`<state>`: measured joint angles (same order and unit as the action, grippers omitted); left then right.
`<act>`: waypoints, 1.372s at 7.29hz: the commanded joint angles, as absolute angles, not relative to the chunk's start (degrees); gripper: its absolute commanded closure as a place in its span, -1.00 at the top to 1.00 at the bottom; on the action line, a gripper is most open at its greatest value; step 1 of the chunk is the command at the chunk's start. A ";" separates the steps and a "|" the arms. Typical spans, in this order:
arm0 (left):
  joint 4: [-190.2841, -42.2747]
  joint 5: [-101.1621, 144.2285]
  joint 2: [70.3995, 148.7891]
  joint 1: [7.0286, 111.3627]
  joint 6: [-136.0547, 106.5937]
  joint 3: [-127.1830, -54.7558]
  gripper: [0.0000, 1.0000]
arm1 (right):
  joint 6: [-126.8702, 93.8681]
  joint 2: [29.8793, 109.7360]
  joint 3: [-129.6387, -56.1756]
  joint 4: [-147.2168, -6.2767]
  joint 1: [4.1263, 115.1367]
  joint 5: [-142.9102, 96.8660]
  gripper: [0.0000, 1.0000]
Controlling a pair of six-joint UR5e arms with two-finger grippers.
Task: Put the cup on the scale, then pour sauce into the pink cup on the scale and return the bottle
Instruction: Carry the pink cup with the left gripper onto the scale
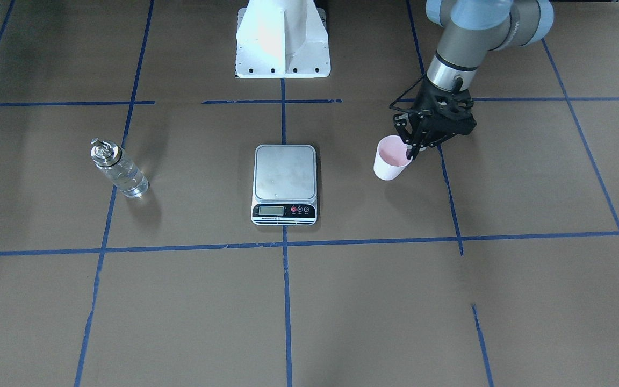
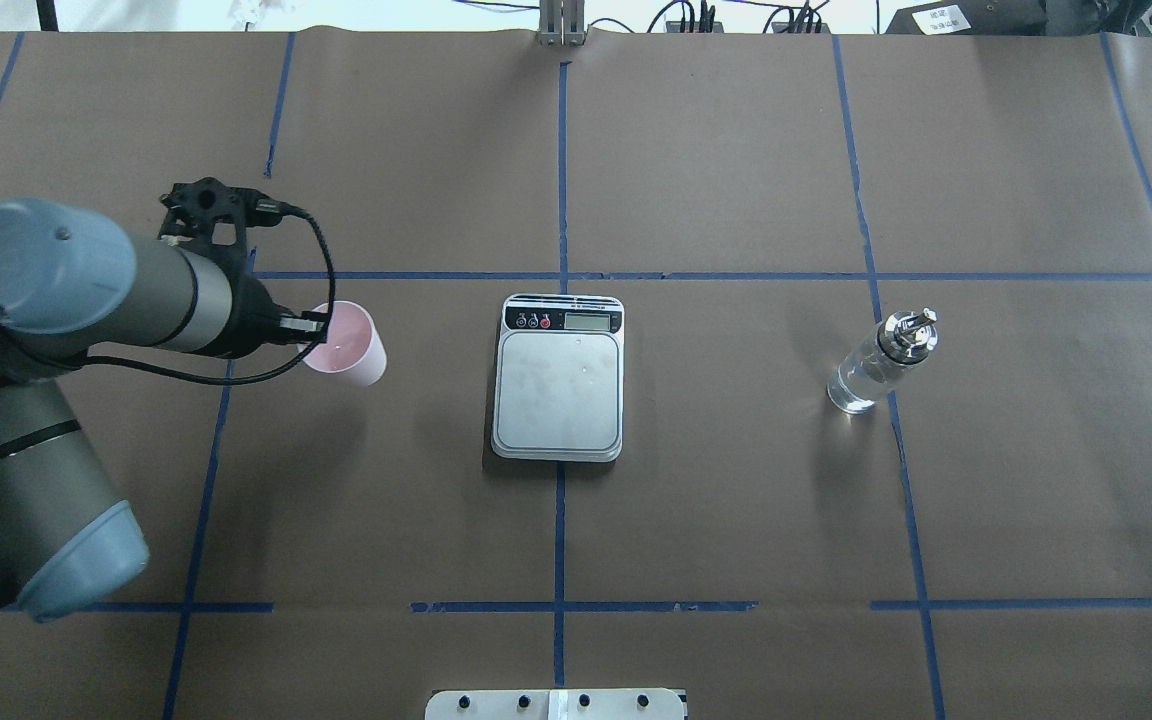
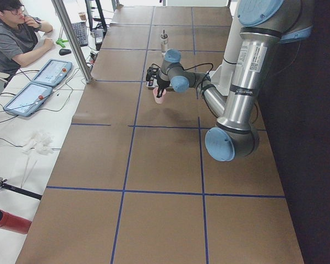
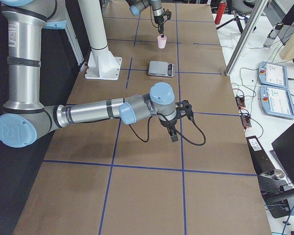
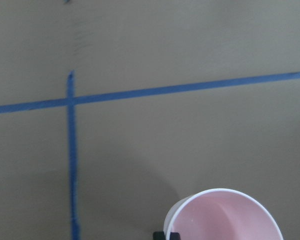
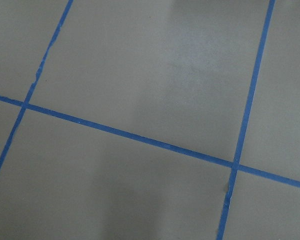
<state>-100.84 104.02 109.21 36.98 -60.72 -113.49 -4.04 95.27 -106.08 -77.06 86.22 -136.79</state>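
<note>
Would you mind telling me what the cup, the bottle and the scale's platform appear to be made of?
The cup: probably paper, matte, thin white rim, pale pink inside.
The bottle: clear glass or hard plastic, see-through with glints; its cap looks like shiny metal.
The scale: platform seems brushed steel, dull grey sheen; front strip glossy black plastic.

The wrist view's bottom edge cuts off the cup (image 5: 225, 216); the scale (image 1: 285, 172) display is too small to read.
</note>
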 commanded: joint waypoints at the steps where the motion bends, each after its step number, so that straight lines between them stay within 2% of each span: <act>1: -97.30 103.80 118.70 33.68 -69.22 -110.06 -1.00 | -4.04 95.27 -106.08 -77.08 86.22 -136.76 1.00; 3: -97.29 103.36 130.11 31.38 -76.96 -99.99 -1.00 | -4.04 95.27 -106.08 -77.08 86.22 -136.76 1.00; 5: -97.29 100.21 132.36 29.63 -78.22 -96.25 -1.00 | -4.04 95.27 -106.08 -76.99 86.22 -136.76 1.00; 7: -97.29 99.93 132.19 29.62 -78.22 -96.15 -1.00 | -4.04 95.27 -106.08 -76.99 86.22 -136.76 1.00; 9: -97.47 99.84 132.19 29.45 -78.13 -96.15 -0.64 | -3.96 95.27 -106.08 -76.99 86.22 -136.76 1.00; 10: -97.47 99.84 132.01 29.10 -78.13 -96.24 -0.38 | -3.96 95.27 -106.08 -76.99 86.22 -136.76 1.00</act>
<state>-97.43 99.87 132.12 29.41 -78.14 -96.19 -3.96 95.27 -106.09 -76.99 86.22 -136.76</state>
